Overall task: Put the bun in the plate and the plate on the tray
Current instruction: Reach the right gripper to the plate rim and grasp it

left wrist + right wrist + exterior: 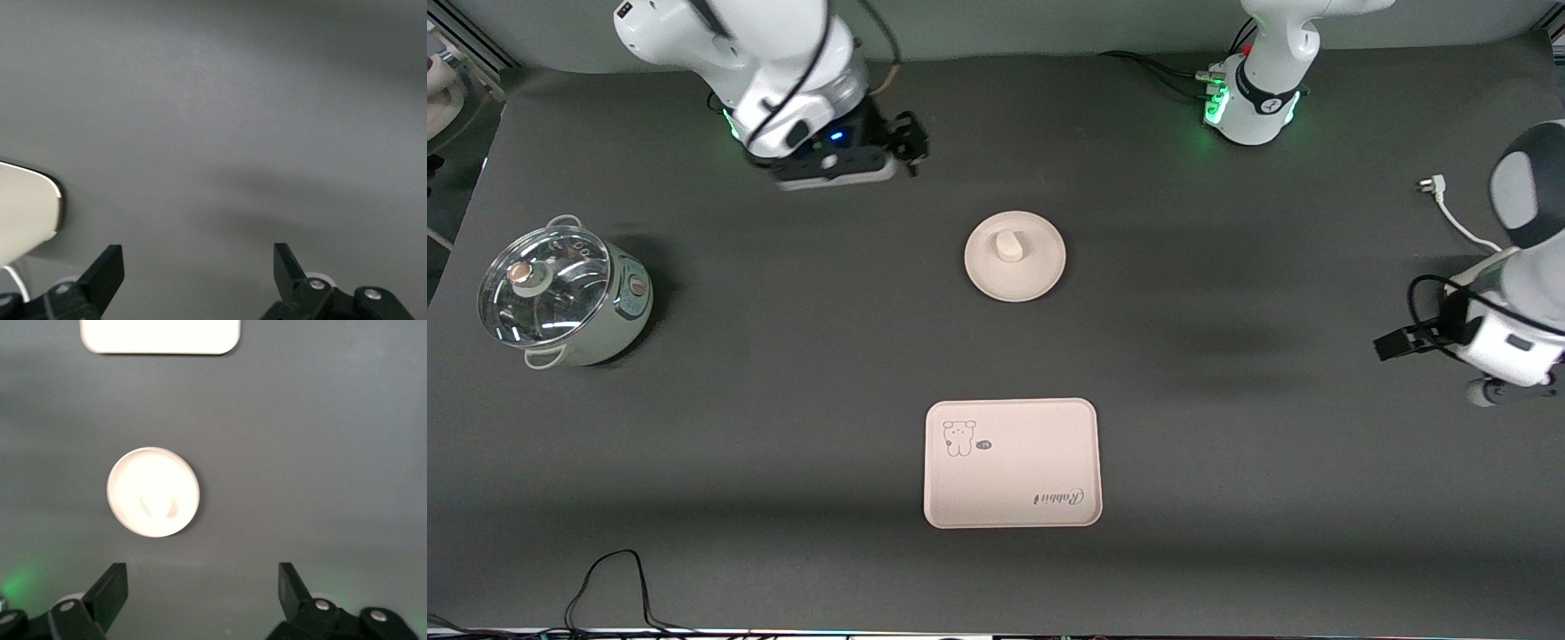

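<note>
The cream-white bun (1009, 246) lies in the middle of the round cream plate (1040, 277), which stands on the table's middle. The rectangular tray (1032, 444) with the animal drawing and "Rabbit" script lies nearer to the front camera than the plate and holds nothing. My right gripper (911, 142) is open and empty, raised near its arm's base. Its wrist view shows the plate (130, 477), the bun (157, 505) and the tray's edge (160, 337) ahead of the open gripper (200, 587). My left gripper (1392, 342) is open and empty at its end of the table, as the left wrist view shows (199, 267).
A pale green cooking pot (560, 298) with a glass lid stands toward the right arm's end of the table. A white plug with cable (1432, 185) lies near the left arm. A pale rounded corner (30, 210) shows at the edge of the left wrist view.
</note>
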{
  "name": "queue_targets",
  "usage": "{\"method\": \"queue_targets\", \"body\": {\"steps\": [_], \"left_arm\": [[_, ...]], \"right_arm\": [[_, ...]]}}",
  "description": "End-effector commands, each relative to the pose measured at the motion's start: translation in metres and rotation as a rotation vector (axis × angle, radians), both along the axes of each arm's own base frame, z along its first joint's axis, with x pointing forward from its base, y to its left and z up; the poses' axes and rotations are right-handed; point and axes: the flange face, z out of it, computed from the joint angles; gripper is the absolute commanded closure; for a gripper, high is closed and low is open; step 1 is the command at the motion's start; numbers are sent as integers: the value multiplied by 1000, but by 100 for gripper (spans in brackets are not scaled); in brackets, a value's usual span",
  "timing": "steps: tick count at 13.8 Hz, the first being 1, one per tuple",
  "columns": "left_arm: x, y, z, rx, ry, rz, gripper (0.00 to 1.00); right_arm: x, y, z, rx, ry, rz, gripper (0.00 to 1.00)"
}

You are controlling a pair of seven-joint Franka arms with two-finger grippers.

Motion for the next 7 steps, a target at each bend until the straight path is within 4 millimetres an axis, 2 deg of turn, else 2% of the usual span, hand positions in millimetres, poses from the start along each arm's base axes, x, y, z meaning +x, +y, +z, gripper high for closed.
{"method": "queue_targets", "body": {"steps": [1,2,3,5,7], "left_arm": [[-18,3,56,7,31,-25,0],[-25,1,68,-8,44,-17,0],[-36,-7,69,-22,48,-13,0],[-58,-15,50,-20,29,-23,0],[-71,-17,50,-24,39,-16,0]], "right_arm": [[-28,25,-8,44,19,23,0],[-32,26,-10,69,31,28,0],[-36,24,-9,87,35,29,0],[-38,20,-13,97,33,72,0],[-40,10,-19,150,60,84,0]]}}
